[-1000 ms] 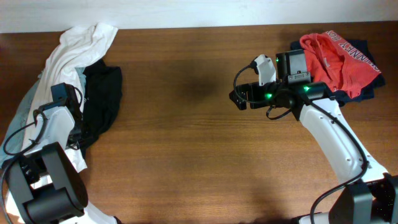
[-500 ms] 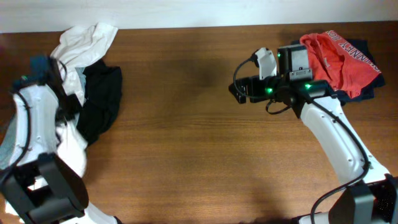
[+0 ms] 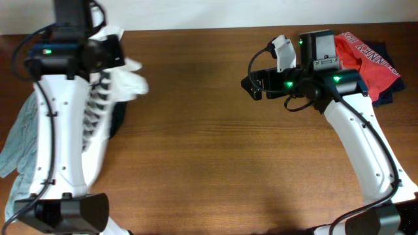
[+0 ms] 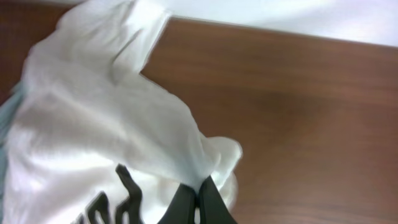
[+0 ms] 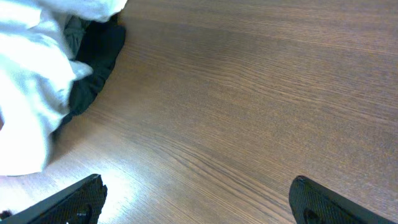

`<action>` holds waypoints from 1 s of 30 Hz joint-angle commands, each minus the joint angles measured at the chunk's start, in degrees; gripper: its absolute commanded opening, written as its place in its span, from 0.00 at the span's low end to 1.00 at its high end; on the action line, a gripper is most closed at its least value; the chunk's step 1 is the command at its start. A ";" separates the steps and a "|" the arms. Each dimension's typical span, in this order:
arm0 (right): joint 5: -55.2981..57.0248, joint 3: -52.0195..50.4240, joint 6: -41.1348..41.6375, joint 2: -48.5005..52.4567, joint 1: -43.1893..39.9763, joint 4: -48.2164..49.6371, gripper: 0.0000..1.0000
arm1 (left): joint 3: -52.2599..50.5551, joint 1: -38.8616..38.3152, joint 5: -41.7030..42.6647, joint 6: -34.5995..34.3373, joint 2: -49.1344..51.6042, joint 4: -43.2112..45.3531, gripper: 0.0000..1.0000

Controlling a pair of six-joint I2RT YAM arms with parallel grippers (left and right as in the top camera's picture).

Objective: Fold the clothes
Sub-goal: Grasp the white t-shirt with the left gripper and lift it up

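**At the left edge, the white T-shirt comes up off the pile**

On the far left of the surface (image 3: 209,150), the pale grey-blue shirt (image 3: 18,140) lies where it lay a second ago, crumpled beside the left arm. What has changed is the arm itself. A second ago it was bent low into the heap. Now it stands tall and reaches to the far edge, with the left pincer (image 4: 200,202) pinched fully closed on a fold of the white T-shirt (image 4: 93,124).

The T-shirt hangs from that grip in a bunch, its black print showing near the fingertips in the left wrist view. Its lower part trails down alongside the arm, so I judge it is only partly clear of the pile. The black shirt (image 5: 93,59) stays flat on the wood, half covered by the white cloth.

Across the bare middle of the surface, the right pincer (image 5: 199,200) has barely moved. Its jaws stand wide apart over open wood, holding nothing and pointing toward the T-shirt. Behind it, at the far right, a red garment (image 3: 362,62) rests on a dark garment (image 3: 386,91), both untouched.

The T-shirt is now picked out from the other clothes, but no fold has begun. It first has to be carried to the open middle and spread flat, probably with the right pincer taking a second corner.
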 commanded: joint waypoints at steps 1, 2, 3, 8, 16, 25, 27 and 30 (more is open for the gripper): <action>-1.20 1.44 -1.38 -0.68 0.20 -0.39 0.99 | 1.03 -3.85 1.49 1.09 -1.03 3.08 0.01; -1.20 1.44 -1.38 -0.81 -0.02 -0.37 0.99 | 1.09 -5.07 1.51 1.07 -1.03 4.59 0.00; -1.38 1.44 -1.38 -0.96 -0.22 -0.37 0.99 | 1.29 -6.29 2.03 1.09 -1.03 6.12 0.01; -4.15 1.44 -5.07 -1.14 -0.87 0.15 0.99 | 1.33 -10.69 5.31 1.05 -1.03 12.37 0.00; -7.91 1.42 -9.29 -0.79 -0.76 5.88 0.99 | 1.33 -16.90 6.19 0.02 -1.03 16.04 0.01; -15.10 1.38 -14.19 0.35 -0.76 9.62 0.99 | 1.33 -21.99 6.19 0.04 -1.05 16.00 0.01; -17.90 1.38 -16.20 1.18 -0.76 9.62 0.99 | 1.33 -22.73 6.19 0.07 -1.14 16.02 0.01; -21.46 1.38 -17.97 2.49 -0.76 9.79 0.99 | 1.33 -23.41 6.43 0.07 -1.25 16.00 0.01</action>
